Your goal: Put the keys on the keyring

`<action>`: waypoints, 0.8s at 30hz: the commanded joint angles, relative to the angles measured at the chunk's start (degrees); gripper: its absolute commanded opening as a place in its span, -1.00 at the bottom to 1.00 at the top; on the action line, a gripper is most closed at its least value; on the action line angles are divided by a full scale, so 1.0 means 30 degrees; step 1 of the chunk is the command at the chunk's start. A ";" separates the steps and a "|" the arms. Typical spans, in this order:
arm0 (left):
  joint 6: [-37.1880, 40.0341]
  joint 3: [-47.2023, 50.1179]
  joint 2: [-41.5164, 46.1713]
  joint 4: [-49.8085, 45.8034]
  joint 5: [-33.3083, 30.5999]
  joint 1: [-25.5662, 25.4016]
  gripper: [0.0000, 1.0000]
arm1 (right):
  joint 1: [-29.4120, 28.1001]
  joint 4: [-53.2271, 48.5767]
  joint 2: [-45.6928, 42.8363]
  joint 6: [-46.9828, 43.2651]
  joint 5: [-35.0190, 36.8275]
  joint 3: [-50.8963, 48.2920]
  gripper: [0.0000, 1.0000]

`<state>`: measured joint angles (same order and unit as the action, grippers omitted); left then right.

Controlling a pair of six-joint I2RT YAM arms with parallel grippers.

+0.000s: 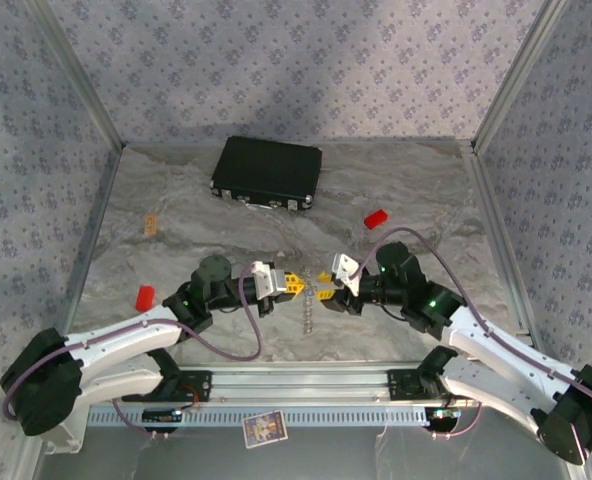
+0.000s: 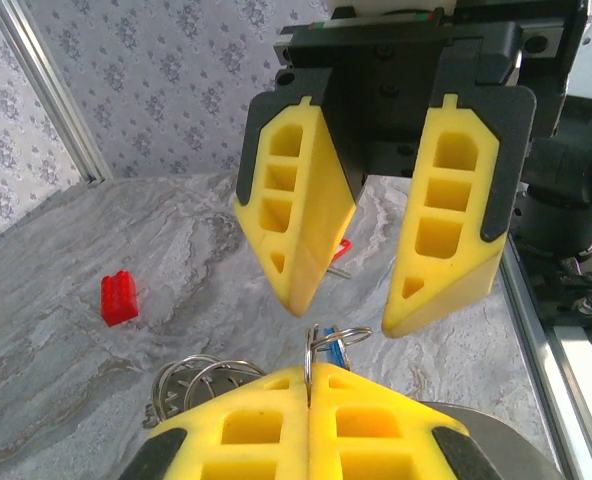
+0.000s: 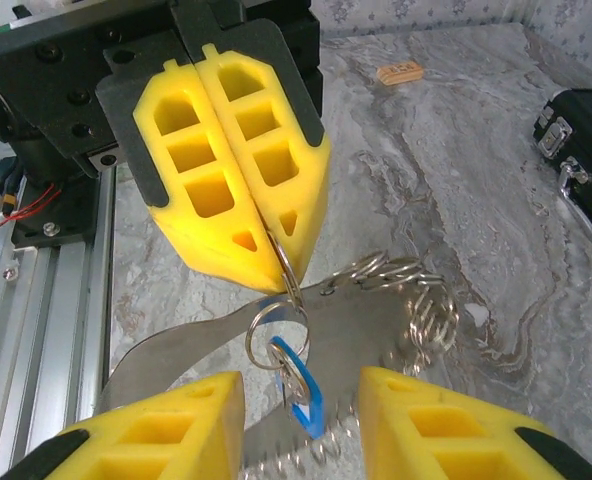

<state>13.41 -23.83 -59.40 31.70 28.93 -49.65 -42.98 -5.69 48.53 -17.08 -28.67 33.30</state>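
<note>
Left hand (image 3: 274,262) clenched on the thin wire keyring (image 3: 288,282), held above the surface (image 1: 426,200) near the middle of its near edge. The blue-headed key (image 3: 302,398) hangs below the ring. Right hand (image 2: 351,312) released, its fingers apart on either side of that key, clear of it. A chain of metal rings (image 1: 306,314) lies beneath. Black case (image 1: 266,172) lies towards the far edge.
</note>
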 commanded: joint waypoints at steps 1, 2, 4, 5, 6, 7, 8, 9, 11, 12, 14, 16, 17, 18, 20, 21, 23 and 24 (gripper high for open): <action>-0.0309 -0.0229 0.0023 0.1268 0.0377 -0.0113 -1.00 | 0.0019 0.0764 0.0281 0.0726 -0.0940 0.0007 -0.27; -0.0310 -0.0229 0.0052 0.1269 0.0406 -0.0114 -1.00 | 0.0003 0.0897 0.0341 0.0774 -0.1062 0.0034 -0.24; -0.0299 -0.0254 0.0053 0.1273 0.0464 -0.0113 -1.00 | -0.0057 0.1026 0.0531 0.0830 -0.1192 0.0038 -0.23; -0.0302 -0.0258 0.0052 0.1270 0.0501 -0.0121 -1.00 | -0.0085 0.1048 0.0675 0.0830 -0.1248 0.0104 -0.23; -0.0298 -0.0285 0.0049 0.1269 0.0524 -0.0121 -1.00 | -0.0094 0.1021 0.0788 0.0816 -0.1282 0.0128 -0.23; -0.0309 -0.0316 0.0063 0.1276 0.0552 -0.0121 -1.00 | -0.0115 0.1019 0.0900 0.0787 -0.1302 0.0158 -0.24; -0.0295 -0.0346 0.0052 0.1287 0.0584 -0.0118 -1.00 | -0.0116 0.1001 0.1050 0.0772 -0.1285 0.0191 -0.26; -0.0321 -0.0375 0.0050 0.1297 0.0642 -0.0099 -1.00 | -0.0117 0.0962 0.1103 0.0703 -0.1259 0.0201 -0.28; -0.0310 -0.0438 0.0044 0.1363 0.0743 -0.0121 -1.00 | -0.0123 0.0740 0.1303 0.0569 -0.1146 0.0280 -0.30; -0.0311 -0.0461 0.0049 0.1357 0.0784 -0.0095 -1.00 | -0.0118 0.0609 0.1336 0.0512 -0.1089 0.0368 -0.31; -0.0286 -0.0520 0.0049 0.1375 0.0911 -0.0119 -1.00 | -0.0118 0.0307 0.1343 0.0341 -0.1097 0.0500 -0.34; -0.0226 -0.0579 0.0026 0.1298 0.0933 -0.0121 -1.00 | -0.0120 0.0150 0.1329 0.0234 -0.1080 0.0612 -0.41; -0.0242 -0.0580 0.0045 0.1314 0.0960 -0.0109 -1.00 | -0.0116 0.0016 0.1344 0.0136 -0.1080 0.0688 -0.46; -0.0201 -0.0580 0.0053 0.1330 0.0997 -0.0113 -1.00 | -0.0123 -0.0106 0.1378 0.0077 -0.1071 0.0743 -0.52; -0.0218 -0.0610 0.0051 0.1357 0.1096 -0.0103 -1.00 | -0.0116 -0.0208 0.1481 0.0039 -0.1021 0.0848 -0.69; -0.0234 -0.0617 0.0047 0.1358 0.1131 -0.0104 -1.00 | -0.0120 -0.0265 0.1567 0.0011 -0.1044 0.0949 -0.75; -0.0200 -0.0672 0.0038 0.1400 0.1197 -0.0105 -1.00 | -0.0193 -0.0327 0.1848 -0.0083 -0.1096 0.1156 -0.88; -0.0220 -0.0696 -0.0002 0.1464 0.1203 -0.0120 -1.00 | -0.0246 -0.0340 0.2017 -0.0161 -0.1107 0.1242 -0.94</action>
<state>13.41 -23.86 -59.40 32.23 30.22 -49.63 -43.22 -5.58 53.63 -17.10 -31.03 34.41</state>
